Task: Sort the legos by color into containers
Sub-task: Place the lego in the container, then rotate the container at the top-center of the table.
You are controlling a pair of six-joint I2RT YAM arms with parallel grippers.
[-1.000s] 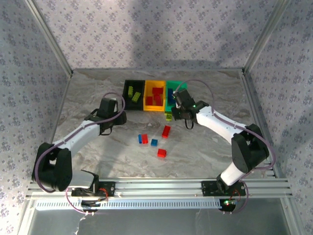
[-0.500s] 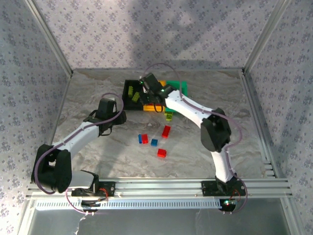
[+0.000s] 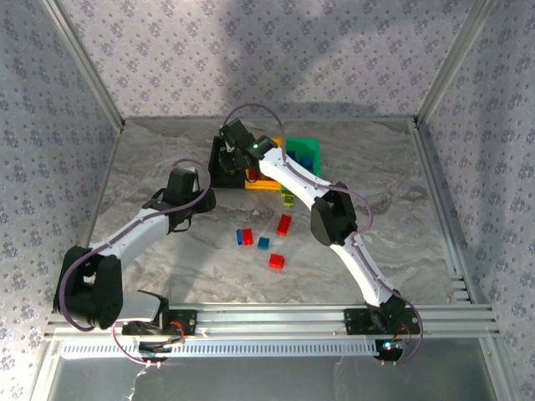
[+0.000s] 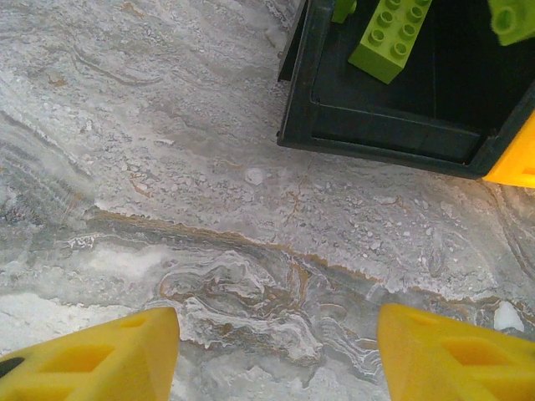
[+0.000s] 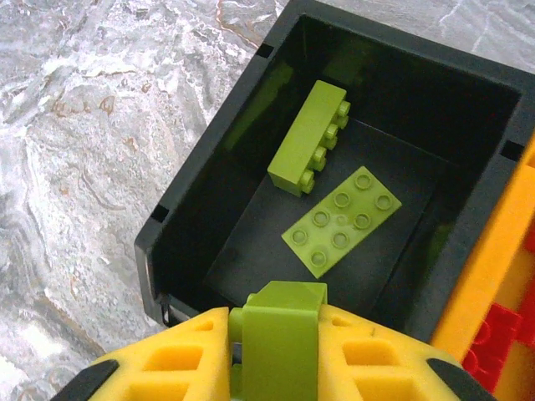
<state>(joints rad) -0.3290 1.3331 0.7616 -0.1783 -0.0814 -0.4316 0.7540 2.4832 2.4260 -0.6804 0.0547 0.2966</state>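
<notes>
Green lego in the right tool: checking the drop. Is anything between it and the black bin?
Nothing visible. The green lego in the right tool hangs above the black bin at its near edge; two legos lie farther in.

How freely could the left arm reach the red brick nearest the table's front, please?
Probably yes. The left gripper hangs open and empty; only a low blue-and-red pair and a small blue brick lie between it and that red brick, and the right arm, holding a green brick over the black bin, crosses further right.

Soft, even overhead light leaves a dim shadow across the back wall (image 3: 267, 46); wrist views are sharp.
</notes>
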